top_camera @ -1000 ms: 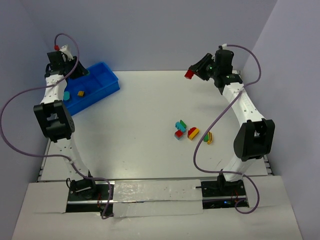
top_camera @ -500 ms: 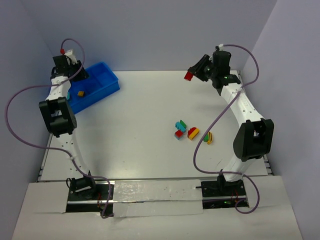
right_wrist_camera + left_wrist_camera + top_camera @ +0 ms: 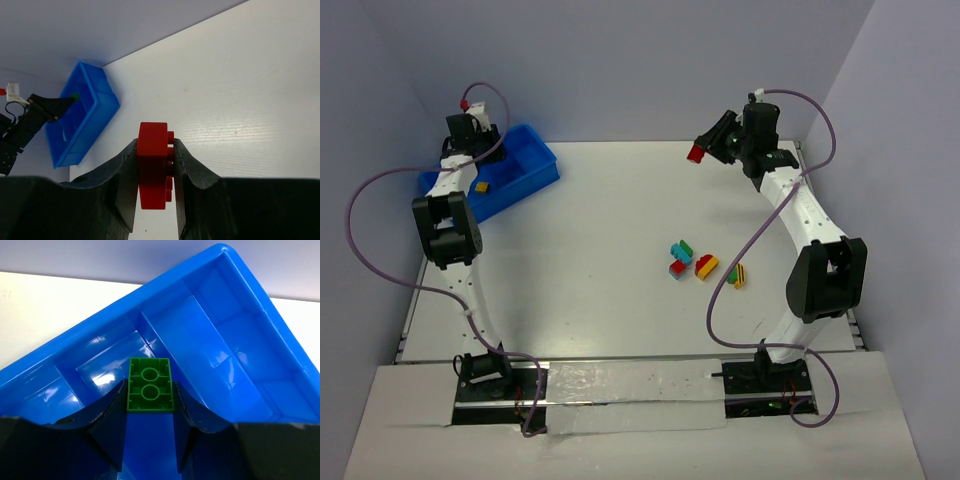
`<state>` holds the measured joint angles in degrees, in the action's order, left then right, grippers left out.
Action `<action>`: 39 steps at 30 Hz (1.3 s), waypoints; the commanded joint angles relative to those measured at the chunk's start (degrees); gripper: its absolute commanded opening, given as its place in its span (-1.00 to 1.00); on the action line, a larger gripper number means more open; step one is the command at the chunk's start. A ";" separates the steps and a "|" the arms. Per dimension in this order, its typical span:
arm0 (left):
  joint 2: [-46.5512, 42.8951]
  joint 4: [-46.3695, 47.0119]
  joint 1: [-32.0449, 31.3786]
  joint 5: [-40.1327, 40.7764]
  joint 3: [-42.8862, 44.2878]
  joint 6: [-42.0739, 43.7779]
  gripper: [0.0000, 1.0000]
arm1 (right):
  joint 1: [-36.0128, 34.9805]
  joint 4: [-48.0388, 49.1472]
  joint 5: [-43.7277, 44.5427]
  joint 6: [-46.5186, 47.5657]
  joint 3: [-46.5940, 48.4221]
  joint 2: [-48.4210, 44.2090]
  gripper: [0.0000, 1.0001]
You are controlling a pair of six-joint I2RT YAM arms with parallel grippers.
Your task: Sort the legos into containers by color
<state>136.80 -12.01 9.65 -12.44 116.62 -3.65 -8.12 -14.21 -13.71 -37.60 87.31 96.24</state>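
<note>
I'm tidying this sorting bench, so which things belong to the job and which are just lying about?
Job: blue bin, green brick in left hand, red brick in right hand, yellow brick in the bin, loose bricks on the table.
Lying about: purple cables, shiny strip at the near edge.

Readable text: none that I can make out in any view.
On the green plastic brick: no lettering I can read.
On the red plastic brick: studs too blurred to read.
</note>
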 commanded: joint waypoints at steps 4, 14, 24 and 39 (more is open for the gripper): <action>0.84 4.54 -0.57 4.92 3.97 2.31 0.03 | -0.41 1.61 0.99 0.98 -0.14 -0.99 -1.00; -2.73 4.39 -0.52 4.96 5.75 2.30 0.39 | -1.23 2.41 -1.01 1.92 -0.23 -0.78 -1.00; -20.79 4.07 1.95 -34.87 -0.63 -6.23 0.48 | -7.95 7.62 -8.30 9.17 2.17 1.06 -1.00; -43.65 6.87 -1.32 -56.89 -36.09 -33.37 0.49 | -18.45 41.59 -17.09 16.94 -3.24 0.85 -1.00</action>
<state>94.75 -9.27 10.19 -62.75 85.65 -26.90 -25.13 8.15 -28.64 -23.60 87.61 99.79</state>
